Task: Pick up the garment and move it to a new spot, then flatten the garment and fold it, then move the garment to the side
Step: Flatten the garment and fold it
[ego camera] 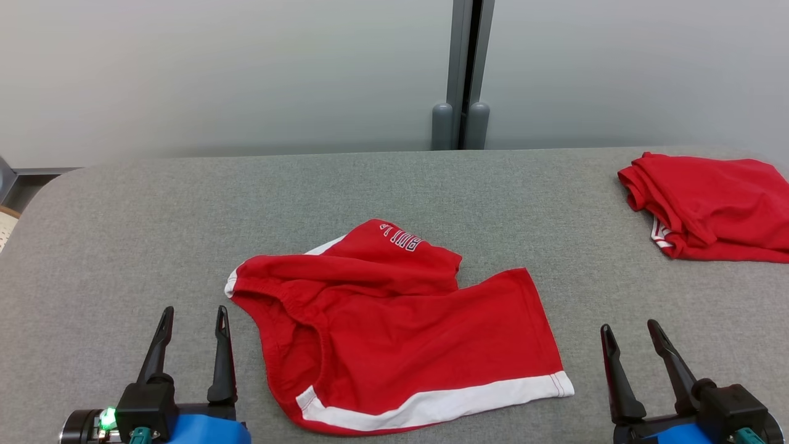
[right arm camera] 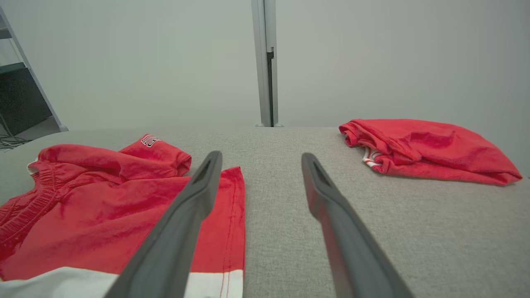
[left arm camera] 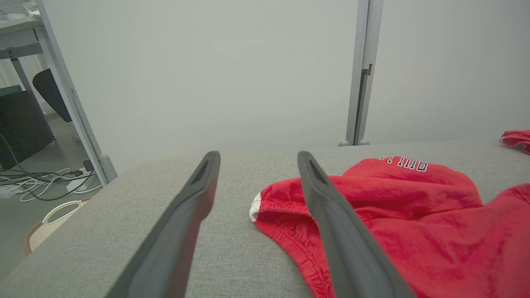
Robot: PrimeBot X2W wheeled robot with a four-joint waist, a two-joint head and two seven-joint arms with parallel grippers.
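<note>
**A:** Where is the garment?

**B:** The red shorts [ego camera: 400,327] lie rumpled near the middle of the grey surface [ego camera: 123,216], towards its near edge, with one tool on either side.

**A:** How do they lie?

**B:** The elastic waistband [ego camera: 277,302] faces the robot's left. One leg is folded over at the far side, and its white lettering [ego camera: 400,237] reads upside down in the head view. The other leg spreads flatter to the right, and a white band [ego camera: 431,404] runs along its outer seam at the near side.

**A:** And the left tool?

**B:** The left tool [ego camera: 195,308] stands just beside the waistband end. Its fingers are spread wide with nothing between them.

**A:** The right one?

**B:** The right tool [ego camera: 630,325] is also spread wide and empty. It is near the hem's right corner but apart from the cloth.

**A:** Anything else on the surface?

**B:** A second red garment [ego camera: 709,206] lies bunched in a loose fold at the far right, well apart from the shorts. Behind the surface is a pale wall with a grey post [ego camera: 462,74].
</note>
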